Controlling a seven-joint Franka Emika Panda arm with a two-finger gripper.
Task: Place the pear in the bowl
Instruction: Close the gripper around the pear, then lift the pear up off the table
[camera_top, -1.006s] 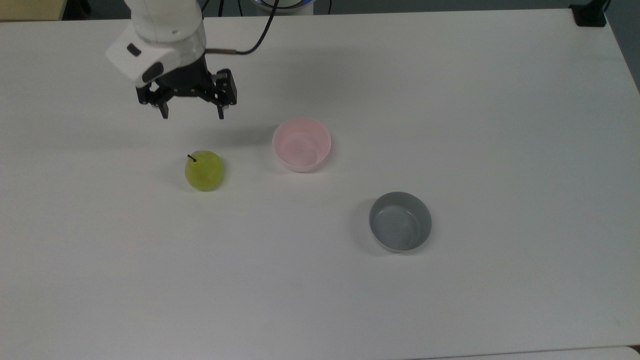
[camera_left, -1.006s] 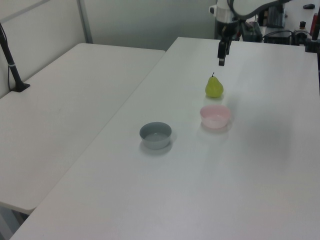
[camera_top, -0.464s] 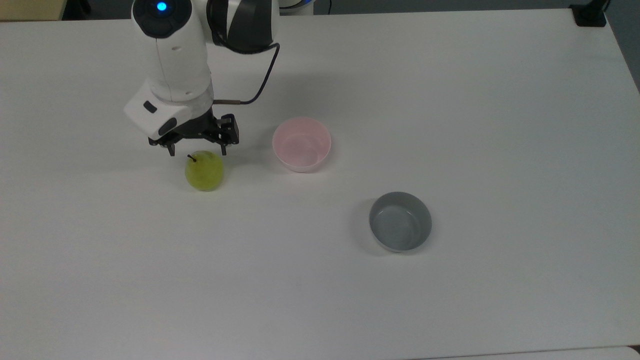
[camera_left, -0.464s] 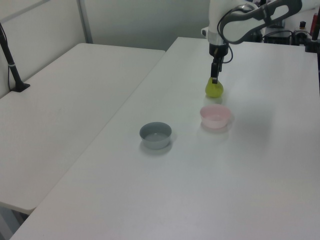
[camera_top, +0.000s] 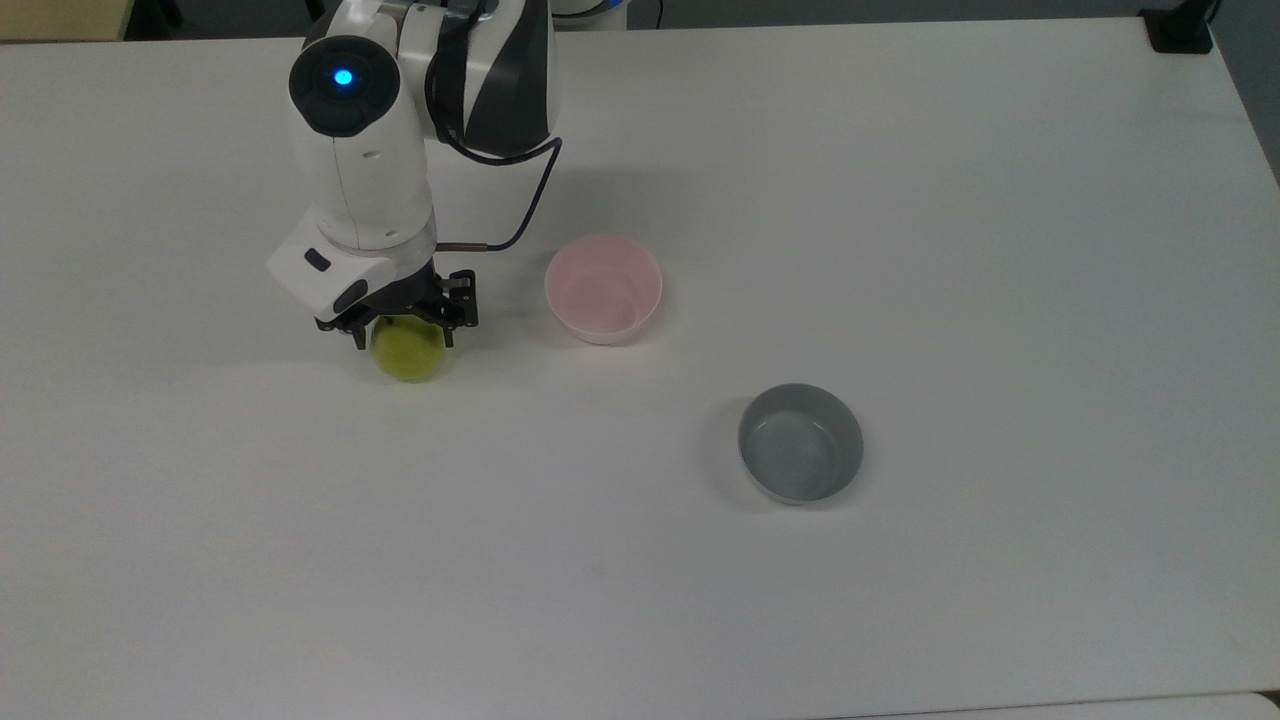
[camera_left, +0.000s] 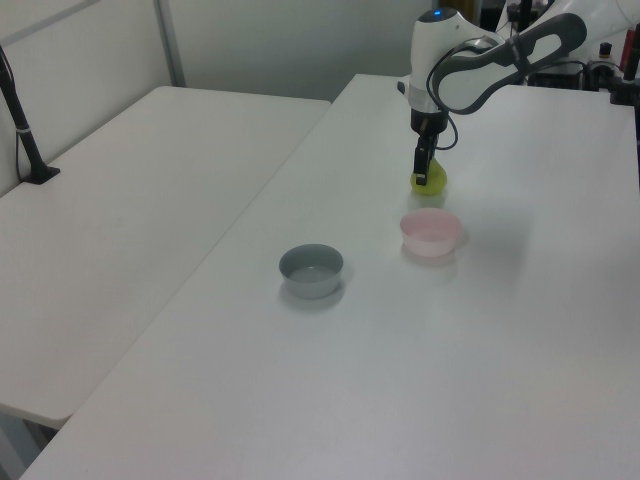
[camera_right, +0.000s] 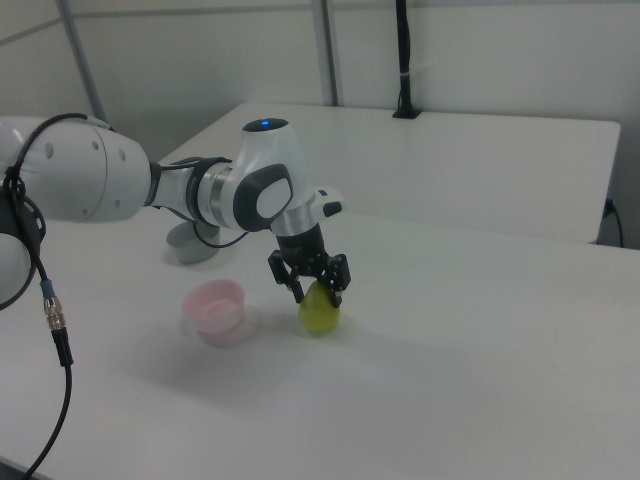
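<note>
The pear (camera_top: 408, 357) is yellow-green. The bowl (camera_top: 603, 289) is pale pink inside with a lighter, whitish outside. At about four o'clock from it in the top view, the second bowl (camera_top: 800, 443) is plain grey all over. The counter (camera_top: 900, 200) is white and unpatterned. The claw (camera_top: 402, 332) is black, fixed under a white wrist. The arm (camera_top: 365, 150) is white with dark grey joint bands and a small blue light on a black round cap.

pear (camera_top: 408, 358) top and stem hidden beneath gripper (camera_top: 403, 335), arm base cut off at edge
</note>
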